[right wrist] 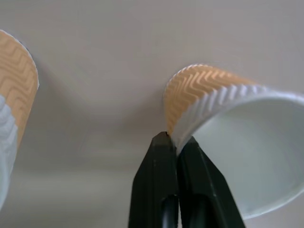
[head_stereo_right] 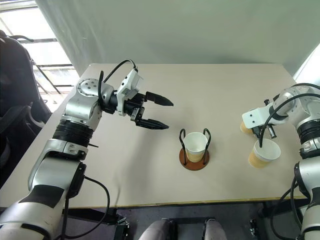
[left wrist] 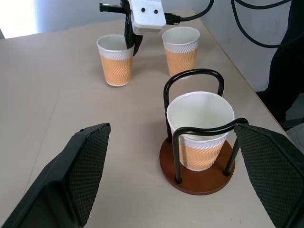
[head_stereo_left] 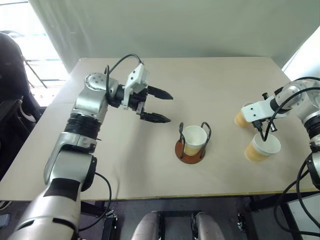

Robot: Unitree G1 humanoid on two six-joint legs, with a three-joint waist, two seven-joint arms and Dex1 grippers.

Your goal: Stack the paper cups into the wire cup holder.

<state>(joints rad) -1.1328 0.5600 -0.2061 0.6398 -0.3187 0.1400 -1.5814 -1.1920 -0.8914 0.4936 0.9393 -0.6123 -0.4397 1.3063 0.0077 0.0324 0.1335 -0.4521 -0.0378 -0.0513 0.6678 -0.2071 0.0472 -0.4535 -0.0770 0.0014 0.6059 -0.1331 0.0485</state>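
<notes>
One paper cup (head_stereo_left: 192,139) stands inside the wire cup holder (head_stereo_left: 189,157) at the table's middle. My left gripper (head_stereo_left: 170,107) hovers open to the left of the holder, with nothing between its fingers (left wrist: 71,175). At the right of the table my right gripper (head_stereo_left: 261,131) is shut on the rim of a second paper cup (head_stereo_left: 260,149), pinching its wall (right wrist: 209,90). That cup (left wrist: 115,59) looks set on the tabletop. A third paper cup (head_stereo_left: 241,118) stands just in front of it; the held cup is partly hidden by the right wrist.
The beige table (head_stereo_left: 125,165) is bare between the holder and the two right-hand cups. Its right edge (head_stereo_left: 295,150) runs close to the held cup. A dark chair (head_stereo_left: 12,75) stands off the left side.
</notes>
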